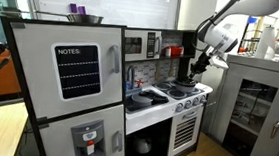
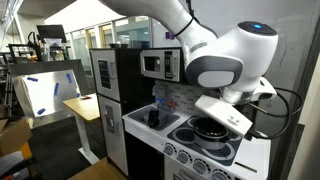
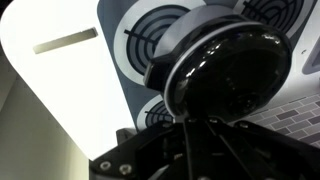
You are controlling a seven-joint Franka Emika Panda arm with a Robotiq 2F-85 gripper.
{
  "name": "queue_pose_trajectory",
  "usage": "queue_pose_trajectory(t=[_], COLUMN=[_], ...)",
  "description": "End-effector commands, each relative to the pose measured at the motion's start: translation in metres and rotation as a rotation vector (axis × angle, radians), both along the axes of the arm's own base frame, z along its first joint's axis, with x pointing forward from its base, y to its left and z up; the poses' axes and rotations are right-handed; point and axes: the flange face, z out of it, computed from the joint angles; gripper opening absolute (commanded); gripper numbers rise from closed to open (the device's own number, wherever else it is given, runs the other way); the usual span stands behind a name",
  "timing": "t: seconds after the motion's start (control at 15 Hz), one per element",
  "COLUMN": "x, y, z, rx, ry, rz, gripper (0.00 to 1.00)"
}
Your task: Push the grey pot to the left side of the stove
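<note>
The grey pot (image 2: 210, 129) sits on the white stove (image 2: 192, 152), in the middle, between the black coil burners. In the wrist view the pot (image 3: 228, 68) looks dark and fills the upper right, with two burners (image 3: 158, 38) showing to its left. My gripper (image 3: 198, 122) is shut, its dark fingertips together and right against the pot's near side. In an exterior view my gripper (image 1: 194, 68) hangs just above the pot (image 1: 183, 83) on the stove (image 1: 191, 96). In the exterior view from the stove's side, the arm's wrist hides the fingers.
A dark sink basin (image 2: 150, 122) with a faucet lies beside the stove. A microwave (image 2: 160, 65) hangs above it. A tiled back wall (image 3: 290, 115) stands behind the burners. A silver frying pan (image 1: 84, 18) sits on top of the toy fridge (image 1: 74, 83).
</note>
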Motion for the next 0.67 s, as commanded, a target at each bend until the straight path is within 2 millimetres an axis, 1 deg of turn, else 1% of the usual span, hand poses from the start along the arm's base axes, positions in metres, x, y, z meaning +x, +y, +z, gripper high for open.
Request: queue_pose_trajectory(t=[0.0,0.27,0.6], x=[-0.0074,-0.0112,-0.0122], y=[0.0052,0.0082,0.0104], z=[-0.0027,-0.0081,-0.0102], rx=[-0.006,-0.006,-0.008], ry=[-0.029,-0.026,-0.02], rz=[0.019,0.039,0.052], gripper=[0.0,0.0,0.0])
